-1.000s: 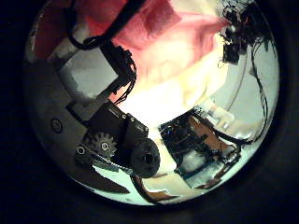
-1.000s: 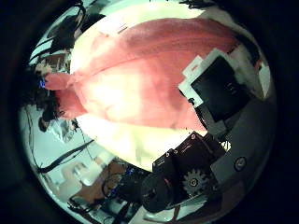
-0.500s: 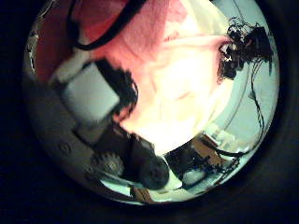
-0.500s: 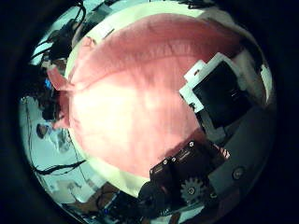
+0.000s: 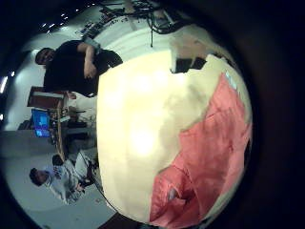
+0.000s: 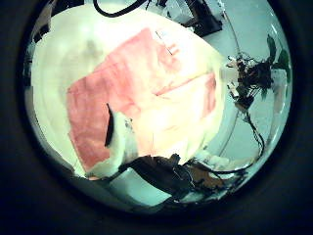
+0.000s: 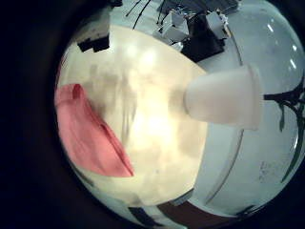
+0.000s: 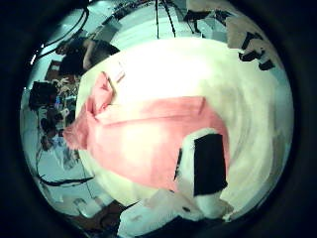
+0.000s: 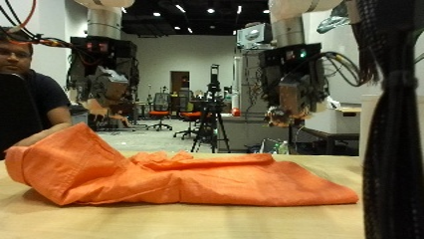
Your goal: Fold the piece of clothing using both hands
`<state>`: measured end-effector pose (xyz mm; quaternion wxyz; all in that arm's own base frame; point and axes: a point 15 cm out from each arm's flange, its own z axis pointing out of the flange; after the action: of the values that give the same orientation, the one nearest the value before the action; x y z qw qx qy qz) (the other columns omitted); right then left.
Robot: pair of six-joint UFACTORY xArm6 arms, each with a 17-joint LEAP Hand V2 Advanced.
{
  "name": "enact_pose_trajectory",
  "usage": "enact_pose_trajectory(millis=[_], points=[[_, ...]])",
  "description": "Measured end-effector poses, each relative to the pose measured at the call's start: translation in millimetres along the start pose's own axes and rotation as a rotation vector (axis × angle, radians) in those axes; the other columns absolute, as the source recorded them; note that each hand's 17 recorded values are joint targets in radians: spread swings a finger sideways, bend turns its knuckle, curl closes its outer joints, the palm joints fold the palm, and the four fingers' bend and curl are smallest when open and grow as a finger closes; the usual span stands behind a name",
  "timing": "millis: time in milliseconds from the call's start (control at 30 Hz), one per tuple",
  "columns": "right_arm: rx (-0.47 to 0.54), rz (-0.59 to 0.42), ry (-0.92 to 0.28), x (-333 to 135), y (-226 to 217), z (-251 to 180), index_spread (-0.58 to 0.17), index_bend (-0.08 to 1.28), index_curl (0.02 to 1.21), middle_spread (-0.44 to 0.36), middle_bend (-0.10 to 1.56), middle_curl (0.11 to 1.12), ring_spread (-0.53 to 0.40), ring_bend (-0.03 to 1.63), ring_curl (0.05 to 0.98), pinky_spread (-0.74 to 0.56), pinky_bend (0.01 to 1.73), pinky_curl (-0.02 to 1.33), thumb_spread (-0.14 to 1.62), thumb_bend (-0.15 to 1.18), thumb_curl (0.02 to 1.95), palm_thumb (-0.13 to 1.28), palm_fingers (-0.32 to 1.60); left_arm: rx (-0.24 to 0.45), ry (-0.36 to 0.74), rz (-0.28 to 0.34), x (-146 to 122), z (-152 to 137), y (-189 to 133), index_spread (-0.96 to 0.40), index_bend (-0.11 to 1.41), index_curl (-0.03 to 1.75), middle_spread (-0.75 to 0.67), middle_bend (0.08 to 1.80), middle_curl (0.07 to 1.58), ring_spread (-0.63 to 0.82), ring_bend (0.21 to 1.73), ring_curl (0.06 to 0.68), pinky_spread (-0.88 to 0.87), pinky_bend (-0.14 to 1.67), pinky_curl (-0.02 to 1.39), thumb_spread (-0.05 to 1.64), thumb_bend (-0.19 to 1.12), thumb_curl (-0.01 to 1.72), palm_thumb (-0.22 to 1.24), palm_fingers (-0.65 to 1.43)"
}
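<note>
Orange cloth, a folded garment (image 9: pixel 172 177), lies flat on the pale wooden surface (image 9: pixel 80 224), one end bunched higher beneath the left hand (image 9: pixel 106 95) and the other tapering to a thin edge toward the right hand (image 9: pixel 292 95). Both hands hang in the air above the surface, well apart from the garment and from each other, touching nothing. Each hand's fingers curl loosely downward, gripping nothing. From the left palm, the garment (image 6: pixel 137 93) spreads across the surface (image 6: pixel 59 49) below; from the right palm, it (image 8: pixel 144 134) shows a sleeve end near the surface's rim.
</note>
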<state>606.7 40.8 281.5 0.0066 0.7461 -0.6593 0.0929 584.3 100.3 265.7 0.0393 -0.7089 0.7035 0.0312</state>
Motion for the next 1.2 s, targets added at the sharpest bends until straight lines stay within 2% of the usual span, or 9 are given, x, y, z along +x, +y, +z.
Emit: enact_pose_trajectory(millis=[100,200,300,433,533,667,933,1100,1200], points=[[-0.109,-0.033,0.005,8,34,-10,-0.344,0.41,0.61,-0.162,0.62,0.58,-0.104,0.82,0.428,-0.02,0.63,0.42,1.52,0.58,0.72,0.04,0.08,-0.011,0.003,0.012,-2,-20,14,0.16,0.08,0.49,0.43,0.15,0.48,0.51,0.6,0.253,0.49,0.51,0.37,1.28,-0.02,0.38,0.41,-0.19],[-0.245,-0.091,-0.001,18,74,-16,-0.334,0.36,0.57,-0.127,0.53,0.53,-0.003,0.65,0.366,0.14,0.58,0.39,1.46,0.52,0.61,0.03,-0.03,-0.059,0.012,0.031,2,-28,34,0.16,0.09,0.42,0.44,0.16,0.43,0.54,0.57,0.24,0.52,0.48,0.35,1.26,-0.03,0.36,0.37,-0.17],[-0.312,-0.142,-0.005,33,98,-25,-0.336,0.3,0.51,-0.077,0.45,0.48,0.071,0.54,0.314,0.22,0.52,0.36,1.37,0.44,0.53,0.04,-0.06,-0.129,0.039,0.063,15,-31,59,0.16,0.1,0.36,0.46,0.15,0.39,0.57,0.54,0.229,0.55,0.44,0.33,1.24,-0.03,0.34,0.34,-0.18],[-0.401,-0.178,-0.004,49,134,-2,-0.337,0.25,0.47,-0.042,0.39,0.44,0.114,0.46,0.281,0.26,0.46,0.33,1.26,0.35,0.46,0.08,-0.03,-0.196,0.074,0.087,34,-22,90,0.16,0.1,0.3,0.48,0.16,0.34,0.59,0.51,0.219,0.56,0.4,0.31,1.22,-0.02,0.31,0.31,-0.17],[-0.391,-0.21,0.019,56,145,13,-0.335,0.22,0.44,-0.039,0.35,0.41,0.133,0.41,0.264,0.27,0.41,0.31,1.19,0.29,0.41,0.14,0.0,-0.222,0.092,0.101,43,-7,110,0.16,0.11,0.27,0.49,0.16,0.32,0.6,0.49,0.215,0.56,0.38,0.31,1.21,-0.02,0.3,0.3,-0.16],[-0.369,-0.247,0.028,57,153,34,-0.333,0.19,0.41,-0.081,0.31,0.39,0.141,0.37,0.247,0.27,0.37,0.3,1.11,0.22,0.38,0.23,0.06,-0.204,0.094,0.107,46,3,124,0.16,0.12,0.24,0.49,0.16,0.29,0.61,0.48,0.212,0.56,0.36,0.3,1.19,-0.02,0.29,0.29,-0.14],[-0.368,-0.292,0.02,47,162,73,-0.314,0.18,0.37,-0.113,0.25,0.36,0.125,0.33,0.24,0.26,0.3,0.29,0.98,0.04,0.34,0.31,0.13,-0.222,0.097,0.133,57,5,160,0.16,0.12,0.2,0.48,0.17,0.26,0.61,0.46,0.209,0.56,0.34,0.3,1.17,-0.02,0.28,0.29,-0.12],[-0.377,-0.308,0.014,40,162,93,-0.31,0.17,0.36,-0.12,0.24,0.35,0.109,0.32,0.241,0.25,0.28,0.29,0.96,-0.01,0.33,0.36,0.15,-0.228,0.102,0.158,66,3,184,0.16,0.13,0.19,0.47,0.17,0.25,0.62,0.45,0.209,0.56,0.32,0.3,1.16,-0.02,0.28,0.29,-0.11],[-0.388,-0.322,0.012,35,163,100,-0.3,0.17,0.35,-0.122,0.24,0.35,0.094,0.32,0.241,0.25,0.25,0.28,1.0,0.03,0.35,0.52,0.19,-0.216,0.105,0.174,69,1,199,0.16,0.13,0.18,0.46,0.17,0.25,0.62,0.44,0.208,0.55,0.33,0.31,1.16,-0.02,0.28,0.28,-0.09]])
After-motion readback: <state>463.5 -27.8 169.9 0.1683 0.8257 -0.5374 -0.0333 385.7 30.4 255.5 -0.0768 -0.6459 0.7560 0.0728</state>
